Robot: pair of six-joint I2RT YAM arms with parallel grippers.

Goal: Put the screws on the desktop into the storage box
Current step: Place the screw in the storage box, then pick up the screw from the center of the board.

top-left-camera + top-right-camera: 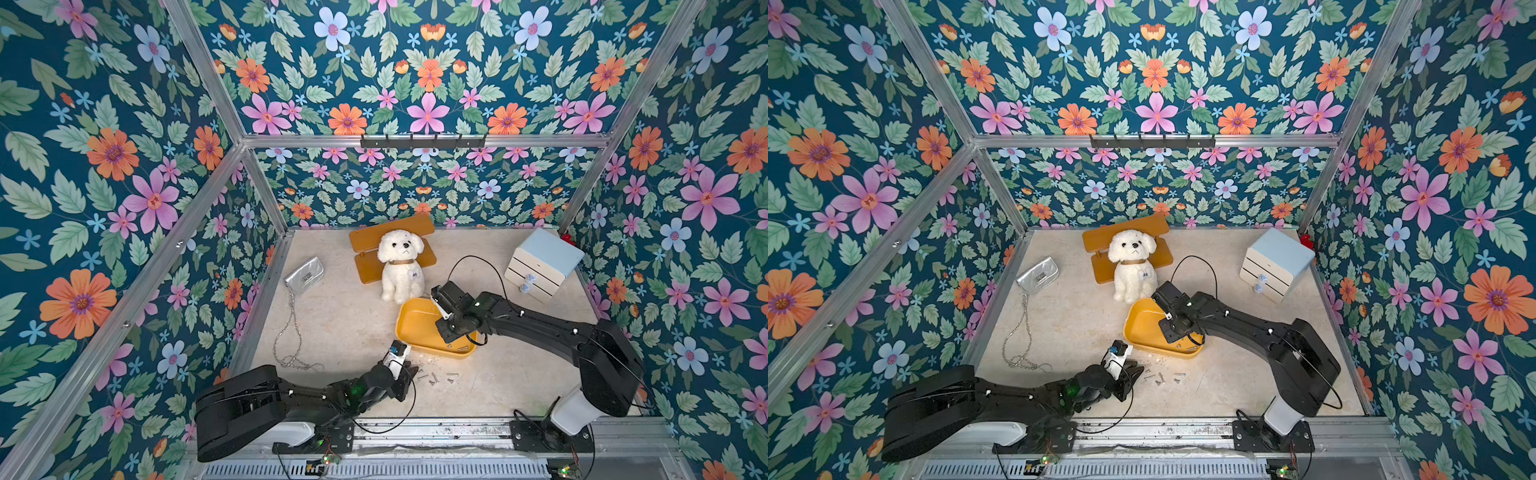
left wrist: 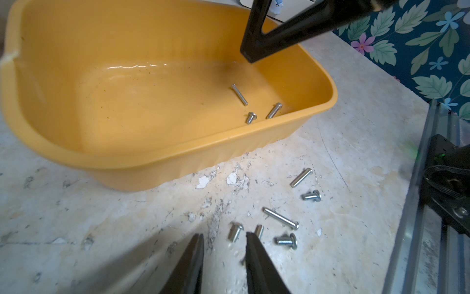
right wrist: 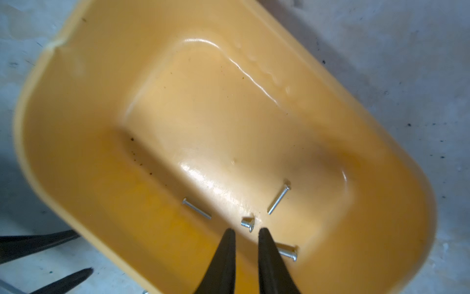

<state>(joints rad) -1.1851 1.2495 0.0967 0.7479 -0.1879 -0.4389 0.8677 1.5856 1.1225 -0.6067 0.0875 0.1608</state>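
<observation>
The yellow-orange storage box (image 1: 415,328) (image 1: 1142,328) sits mid-desktop (image 1: 340,324) in front of the plush dog. Several screws (image 3: 279,199) lie on its floor, also seen from the left wrist (image 2: 239,94). My right gripper (image 3: 245,230) hangs over the box's inside, jaws slightly open with nothing between them. One of its fingers (image 2: 254,48) shows above the box's rim (image 2: 152,157). Several loose screws (image 1: 434,377) (image 1: 1160,378) (image 2: 281,217) lie on the desktop just in front of the box. My left gripper (image 2: 225,235) (image 1: 411,370) is low beside them, open and empty, one short screw just past its tips.
A white plush dog (image 1: 401,266) sits against a small wooden bench (image 1: 365,266) behind the box. A silver purse (image 1: 304,272) with its chain (image 1: 291,332) lies at the left. A white drawer cabinet (image 1: 540,266) stands at the back right. An aluminium rail (image 1: 436,430) runs along the front edge.
</observation>
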